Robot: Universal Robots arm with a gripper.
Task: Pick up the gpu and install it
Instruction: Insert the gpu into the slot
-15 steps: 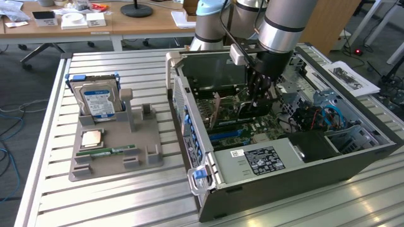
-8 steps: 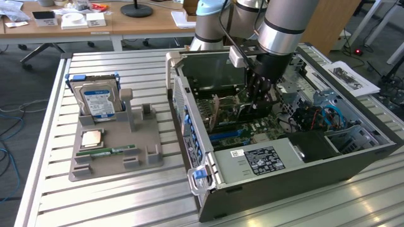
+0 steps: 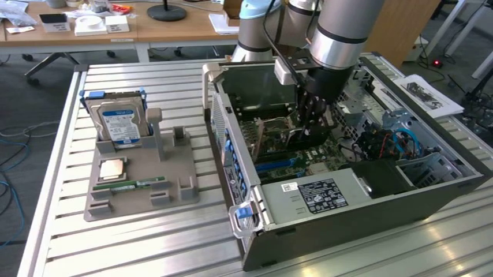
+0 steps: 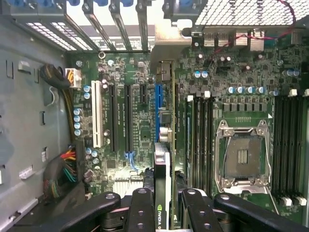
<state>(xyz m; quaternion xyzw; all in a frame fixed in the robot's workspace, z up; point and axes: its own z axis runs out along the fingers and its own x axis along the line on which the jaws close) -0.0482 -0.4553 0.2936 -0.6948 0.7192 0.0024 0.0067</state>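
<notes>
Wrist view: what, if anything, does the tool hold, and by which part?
The thin flat gpu card with green circuit board, edge-on, clamped between the tool's black fingers along the long edge facing away from the motherboard.

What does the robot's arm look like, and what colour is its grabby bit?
The arm is a fat, round, silver-grey tube with a black ring around it and a pale blue cap on a joint. A small whitish box sits at the wrist. The end effector is black, with jointed fingers dotted with round bolts.
</notes>
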